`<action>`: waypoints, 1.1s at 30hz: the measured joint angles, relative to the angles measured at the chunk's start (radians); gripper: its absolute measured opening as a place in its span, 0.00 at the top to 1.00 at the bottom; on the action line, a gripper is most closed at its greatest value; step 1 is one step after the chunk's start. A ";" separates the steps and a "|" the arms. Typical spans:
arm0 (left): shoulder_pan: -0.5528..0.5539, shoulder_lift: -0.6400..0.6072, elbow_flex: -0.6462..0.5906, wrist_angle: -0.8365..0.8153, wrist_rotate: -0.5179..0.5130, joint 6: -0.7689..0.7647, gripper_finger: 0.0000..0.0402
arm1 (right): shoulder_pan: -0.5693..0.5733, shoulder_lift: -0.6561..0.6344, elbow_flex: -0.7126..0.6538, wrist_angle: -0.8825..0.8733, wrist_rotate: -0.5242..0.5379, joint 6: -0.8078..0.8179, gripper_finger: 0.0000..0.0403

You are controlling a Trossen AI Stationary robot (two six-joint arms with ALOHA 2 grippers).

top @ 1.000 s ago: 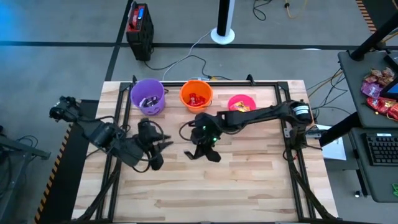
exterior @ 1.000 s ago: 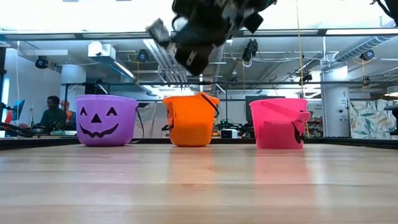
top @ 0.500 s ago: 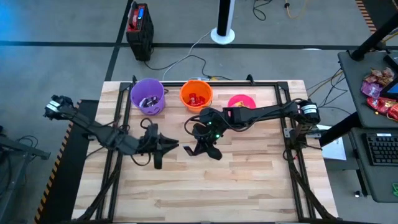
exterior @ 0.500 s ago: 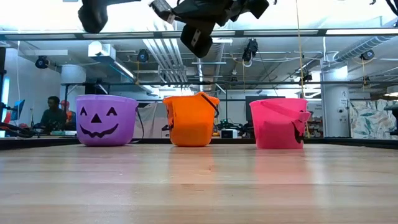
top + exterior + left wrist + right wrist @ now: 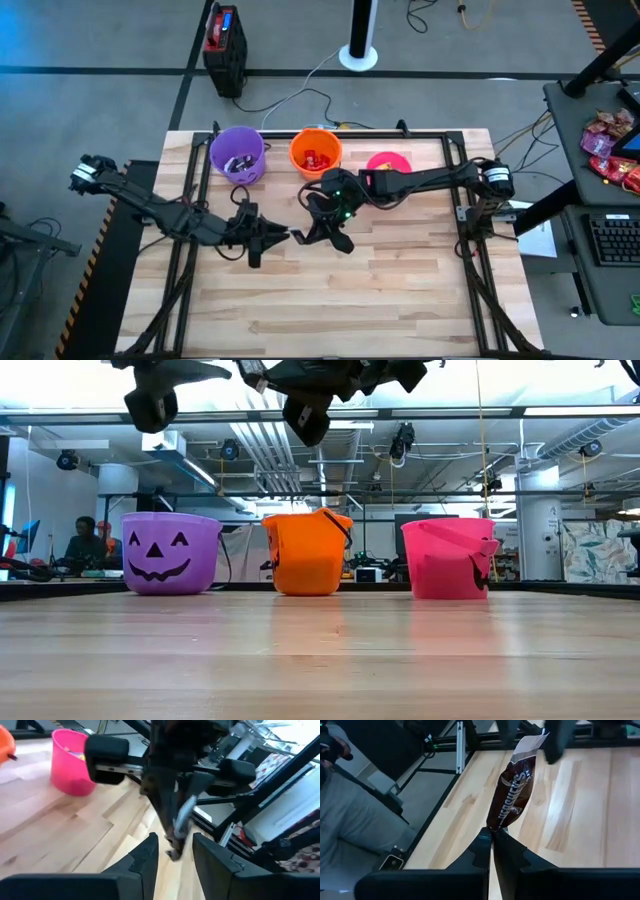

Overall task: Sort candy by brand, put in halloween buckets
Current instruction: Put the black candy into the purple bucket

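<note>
Handover mid-table: right gripper (image 5: 491, 834) clamped on a brown candy bar (image 5: 512, 795); left gripper (image 5: 172, 851), fingers apart, must close on it.

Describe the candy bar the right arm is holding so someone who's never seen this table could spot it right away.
Start at the three buckets along the table's far edge, then come toward the table's middle in front of the orange bucket, where the two dark arms meet above the wood. There the right gripper has its jaws shut on one end of a dark brown bar. It is the only candy on this table outside the buckets, brown-wrapped with white lettering and a white crimped end.
</note>
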 joint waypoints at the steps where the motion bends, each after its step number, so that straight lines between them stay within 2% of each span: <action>1: 0.007 0.004 0.001 0.005 0.000 0.008 0.74 | 0.000 0.000 0.000 0.006 -0.001 -0.003 0.98; 5: 0.029 0.026 0.018 0.020 0.010 0.071 0.73 | 0.000 0.000 0.000 0.021 -0.002 -0.019 0.98; 11: 0.054 0.077 0.078 0.027 0.153 0.188 0.77 | 0.000 0.000 0.000 0.020 -0.003 -0.022 0.98; 15: 0.065 0.118 0.108 0.029 0.157 0.238 0.81 | 0.001 0.000 0.000 0.020 -0.003 -0.022 0.98; 24: 0.080 0.175 0.133 0.026 0.158 0.234 0.92 | 0.000 0.000 0.000 0.013 -0.001 -0.024 0.98; 33: 0.082 0.217 0.132 0.057 0.178 0.184 0.94 | 0.000 0.000 0.000 -0.003 -0.006 -0.035 0.98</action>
